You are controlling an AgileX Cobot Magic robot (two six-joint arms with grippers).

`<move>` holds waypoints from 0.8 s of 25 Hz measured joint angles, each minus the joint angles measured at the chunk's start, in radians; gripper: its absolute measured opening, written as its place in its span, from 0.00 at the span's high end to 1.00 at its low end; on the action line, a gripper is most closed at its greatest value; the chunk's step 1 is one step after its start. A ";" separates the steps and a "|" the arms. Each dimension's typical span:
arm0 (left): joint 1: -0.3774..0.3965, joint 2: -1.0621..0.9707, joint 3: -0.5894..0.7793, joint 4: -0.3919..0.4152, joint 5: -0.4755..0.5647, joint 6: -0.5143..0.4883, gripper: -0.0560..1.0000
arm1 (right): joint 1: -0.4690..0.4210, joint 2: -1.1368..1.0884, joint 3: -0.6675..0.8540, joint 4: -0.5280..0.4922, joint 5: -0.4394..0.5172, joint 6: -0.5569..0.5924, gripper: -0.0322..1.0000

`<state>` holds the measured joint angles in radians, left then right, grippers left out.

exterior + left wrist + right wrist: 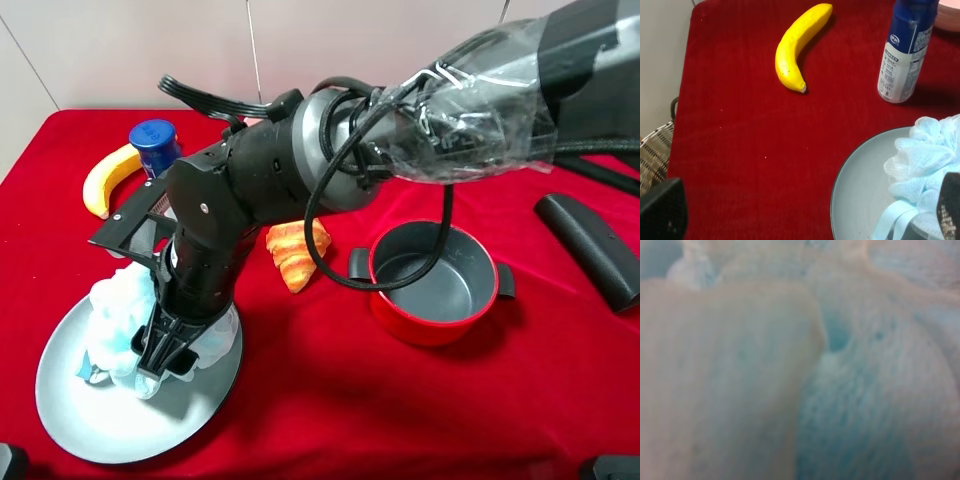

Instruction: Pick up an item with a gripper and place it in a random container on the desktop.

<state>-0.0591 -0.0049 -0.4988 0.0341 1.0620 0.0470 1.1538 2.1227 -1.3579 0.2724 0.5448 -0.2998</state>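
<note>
The light-blue mesh bath pouf (118, 310) lies on the back part of the round grey-blue plate (100, 420) at the front left of the red table. My right gripper (158, 360) reaches across from the right and points down onto the pouf, its jaws closed into the mesh just above the plate. The right wrist view is filled with blurred pouf mesh (840, 390). In the left wrist view the pouf (925, 155) and its ribbon sit on the plate (860, 190). My left gripper (805, 200) is open and empty, with only its finger ends showing.
A banana (108, 178) and a blue bottle (155, 145) stand behind the plate. A croissant (295, 255) lies at the middle, a red pot (435, 285) to its right, and a black curved bar (590, 250) at far right. A pink bowl's rim (950, 15) shows by the bottle.
</note>
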 joint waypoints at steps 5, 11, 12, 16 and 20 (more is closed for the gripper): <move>0.000 0.000 0.000 0.000 0.000 0.000 0.01 | 0.000 0.000 0.000 0.000 0.000 0.000 0.30; 0.000 0.000 0.000 0.000 0.000 0.000 0.01 | 0.000 0.000 0.000 0.000 0.002 0.000 0.30; 0.000 0.000 0.000 0.000 0.000 0.000 0.01 | 0.001 0.000 0.000 0.000 0.003 0.000 0.30; 0.000 0.000 0.000 0.000 0.000 0.000 0.01 | 0.009 -0.005 0.000 -0.005 0.007 0.000 0.30; 0.000 0.000 0.000 0.000 0.000 0.000 0.01 | 0.018 -0.038 0.000 -0.032 0.028 0.000 0.30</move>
<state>-0.0591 -0.0049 -0.4988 0.0341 1.0620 0.0470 1.1720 2.0848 -1.3579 0.2402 0.5726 -0.2998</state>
